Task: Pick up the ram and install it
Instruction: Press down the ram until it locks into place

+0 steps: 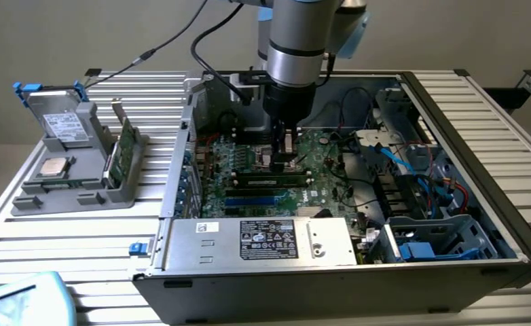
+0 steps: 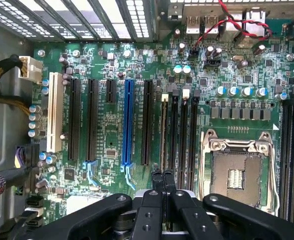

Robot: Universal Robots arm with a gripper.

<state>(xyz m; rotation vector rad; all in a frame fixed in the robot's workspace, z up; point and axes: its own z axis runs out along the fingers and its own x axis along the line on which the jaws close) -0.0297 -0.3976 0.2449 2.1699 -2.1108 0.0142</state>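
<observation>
Now | claw (image 2: 162, 176) clenched, empty, just above the board | ram (image 1: 271, 182) upright in a slot on the motherboard (image 2: 112, 130), directly beneath | likely closed to press the stick home, as a blunt pusher.

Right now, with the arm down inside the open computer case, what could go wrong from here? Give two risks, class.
1. The shut tool sits over one end of the ram, which stands in its slot; pushing there alone might seat it crooked.
2. The open processor socket lies close beside those slots; a sideways slip could strike its exposed contacts.
</observation>
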